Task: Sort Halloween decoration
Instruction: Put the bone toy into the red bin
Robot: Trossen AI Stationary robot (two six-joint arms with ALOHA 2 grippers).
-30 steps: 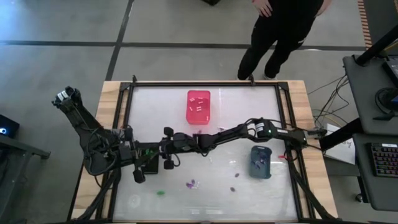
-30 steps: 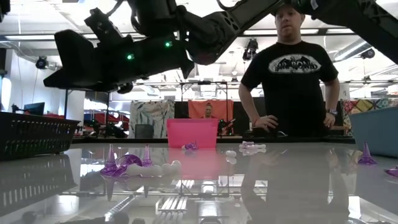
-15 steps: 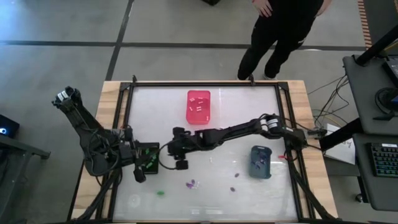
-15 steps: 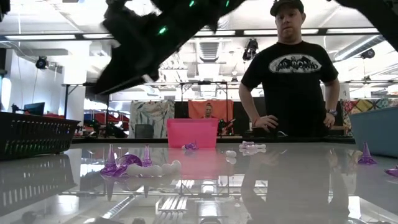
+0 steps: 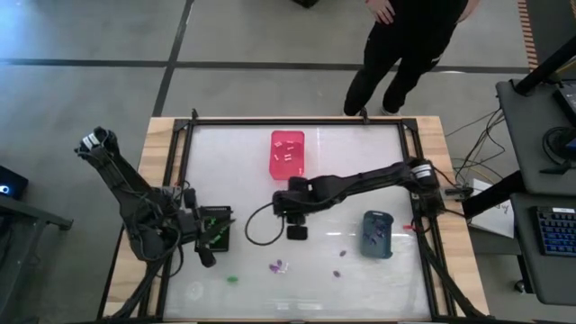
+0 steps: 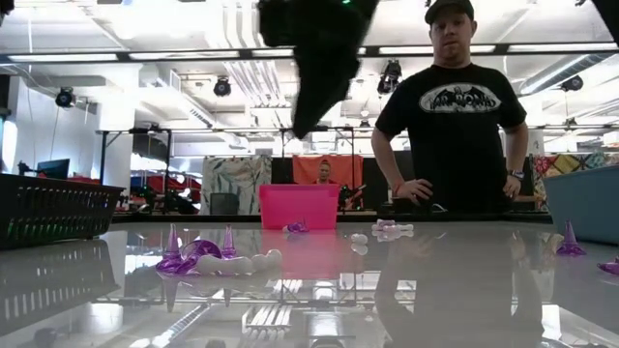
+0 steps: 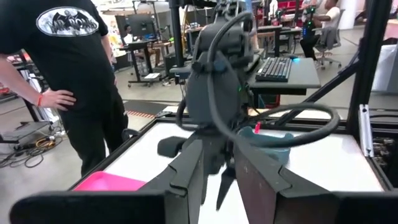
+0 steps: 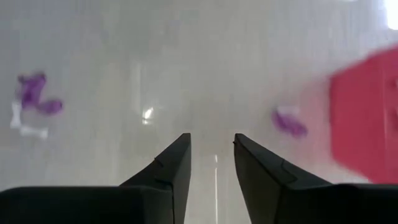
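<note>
Small purple and white pieces (image 5: 277,265) lie on the table's near part, with a green one (image 5: 232,279) and a purple one (image 5: 337,273). The low view shows them close up: purple pieces (image 6: 191,253), white ones (image 6: 242,263). My right gripper (image 5: 291,216) hangs open and empty above the table's middle, fingers pointing down (image 8: 211,158); purple pieces (image 8: 34,99) and one more (image 8: 289,121) lie below it. My left gripper (image 5: 205,236) waits open and empty at the black bin (image 5: 221,225), which holds green pieces.
A pink bin (image 5: 288,153) with white pieces stands at the far middle. A grey-blue bin (image 5: 378,234) with purple pieces stands on the right. A person (image 5: 405,45) stands beyond the far edge. A cable loops from the right arm (image 5: 256,229).
My right gripper has swung from above the black bin toward the table's right, ending over the table's middle, near the pink bin. It has also turned about, so that in the low view it now hangs more upright.
</note>
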